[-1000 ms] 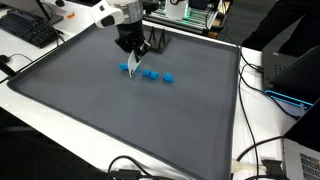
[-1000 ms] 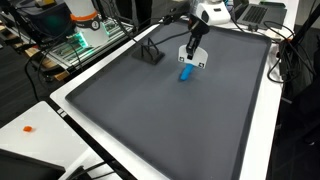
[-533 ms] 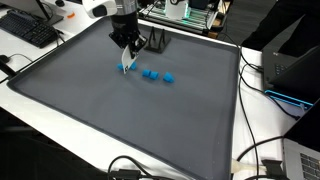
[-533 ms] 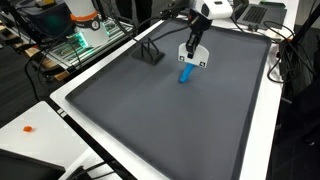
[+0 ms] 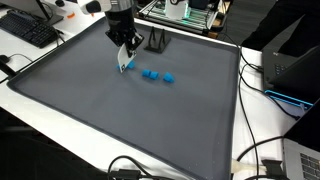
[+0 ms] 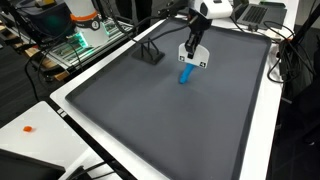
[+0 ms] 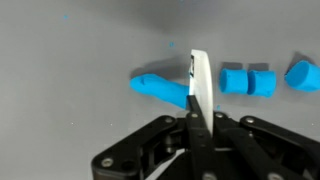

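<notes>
My gripper (image 5: pixel 124 48) hangs over the far part of a grey mat (image 5: pixel 120 115) and is shut on a thin white blade (image 7: pixel 200 85) that points down at the mat. Right at the blade lies a long blue piece (image 7: pixel 158 88). Beside it lie a blue block pair (image 7: pixel 248 81) and another blue piece (image 7: pixel 304 75), seen as a short row (image 5: pixel 150 73) in an exterior view. The gripper (image 6: pixel 192 50) stands just above the blue row (image 6: pixel 185 73). In the wrist view the fingers (image 7: pixel 200 118) are pressed together on the blade.
A small black stand (image 5: pixel 158 42) sits on the mat just behind the gripper, also in an exterior view (image 6: pixel 150 52). A keyboard (image 5: pixel 30 30) lies off the mat. Cables and black equipment (image 5: pixel 290 70) line one side.
The gripper with the white blade has shifted slightly sideways along the blue row towards its end piece and lifted a little. The blue pieces look unmoved.
</notes>
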Robot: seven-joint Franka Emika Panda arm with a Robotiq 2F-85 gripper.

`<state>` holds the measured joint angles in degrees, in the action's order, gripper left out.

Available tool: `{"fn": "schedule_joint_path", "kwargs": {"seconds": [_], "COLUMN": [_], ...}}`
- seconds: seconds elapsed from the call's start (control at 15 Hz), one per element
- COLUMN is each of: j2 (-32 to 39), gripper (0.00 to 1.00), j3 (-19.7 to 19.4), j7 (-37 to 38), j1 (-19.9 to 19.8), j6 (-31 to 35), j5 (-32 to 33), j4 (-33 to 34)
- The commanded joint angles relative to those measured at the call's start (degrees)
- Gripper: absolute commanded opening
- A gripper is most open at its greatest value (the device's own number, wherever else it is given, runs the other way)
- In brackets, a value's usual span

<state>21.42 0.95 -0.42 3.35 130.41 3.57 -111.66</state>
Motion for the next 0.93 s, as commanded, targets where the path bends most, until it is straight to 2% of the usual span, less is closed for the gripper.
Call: {"fn": "schedule_joint_path", "kwargs": {"seconds": [0.0, 0.2, 0.87], "j2": [-1.9, -3.0, -1.8], "gripper": [0.01, 0.01, 0.01], "j3": [0.9, 1.5, 0.4], "j7": [-2.0, -3.6, -2.4], "j1": [-1.4, -1.9, -1.2], "j6": [-0.5, -1.3, -0.9], "j5": [-2.7, -4.9, -2.4], "j4": [-1.1, -1.0, -0.5]}}
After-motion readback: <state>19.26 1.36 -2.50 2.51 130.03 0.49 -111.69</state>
